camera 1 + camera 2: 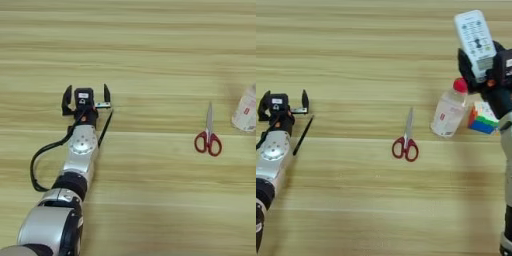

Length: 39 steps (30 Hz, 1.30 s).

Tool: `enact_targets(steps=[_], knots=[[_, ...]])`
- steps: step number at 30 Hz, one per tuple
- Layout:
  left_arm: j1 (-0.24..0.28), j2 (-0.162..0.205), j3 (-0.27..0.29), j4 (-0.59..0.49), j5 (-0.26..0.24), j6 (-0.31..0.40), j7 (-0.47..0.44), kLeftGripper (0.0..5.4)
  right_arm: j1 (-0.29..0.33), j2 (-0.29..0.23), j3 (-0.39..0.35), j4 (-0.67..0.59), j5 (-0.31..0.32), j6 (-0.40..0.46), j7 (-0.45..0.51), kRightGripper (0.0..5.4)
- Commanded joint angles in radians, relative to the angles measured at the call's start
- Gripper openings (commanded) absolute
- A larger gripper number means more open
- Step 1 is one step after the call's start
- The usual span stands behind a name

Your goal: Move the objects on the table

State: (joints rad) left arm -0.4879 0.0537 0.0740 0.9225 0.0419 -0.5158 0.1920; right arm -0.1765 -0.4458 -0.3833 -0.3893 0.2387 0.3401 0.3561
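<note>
My left gripper [86, 96] rests low over the table [150, 40] at the left, open, with nothing between its black fingers [107, 93]. A thin black pen-like stick [105, 129] lies slanted on the wood just right of that wrist, its top end near the right finger. At the far right my right gripper [481, 69] is shut on the lower end of a white remote [475, 36] with grey buttons, holding it above the table. Just left of it stands a clear bottle [447, 114] with a red cap, leaning slightly.
Red-handled scissors [406, 142] lie in the middle, blades pointing away from me. A multicoloured cube [482, 119] sits right of the bottle, under the right gripper. The left arm's black cable [37, 160] loops out to its left.
</note>
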Motion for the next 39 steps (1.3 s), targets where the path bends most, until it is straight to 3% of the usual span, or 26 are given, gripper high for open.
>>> enact_targets(steps=[1, 17, 25, 32, 39], knots=[[-0.013, -0.001, -0.001, 0.006, 0.011, 0.001, 0.008, 5.40, 0.007, -0.029, -0.025, 0.050, 0.004, -0.007, -0.004, 2.90], [-0.007, 0.009, 0.004, 0.000, 0.006, 0.000, 0.002, 5.40, 0.033, -0.076, -0.078, 0.219, -0.020, -0.032, -0.034, 2.90], [-0.006, 0.013, 0.005, 0.002, 0.004, -0.001, -0.002, 5.40, 0.051, -0.081, -0.026, 0.354, -0.062, -0.046, -0.023, 2.90], [-0.005, 0.014, 0.005, -0.002, 0.003, 0.001, -0.002, 5.40, 0.103, -0.085, 0.030, 0.395, -0.091, -0.056, 0.007, 2.90], [-0.003, 0.013, 0.005, -0.005, 0.004, 0.002, -0.001, 5.40, 0.113, -0.080, 0.058, 0.420, -0.095, -0.066, 0.019, 2.90]])
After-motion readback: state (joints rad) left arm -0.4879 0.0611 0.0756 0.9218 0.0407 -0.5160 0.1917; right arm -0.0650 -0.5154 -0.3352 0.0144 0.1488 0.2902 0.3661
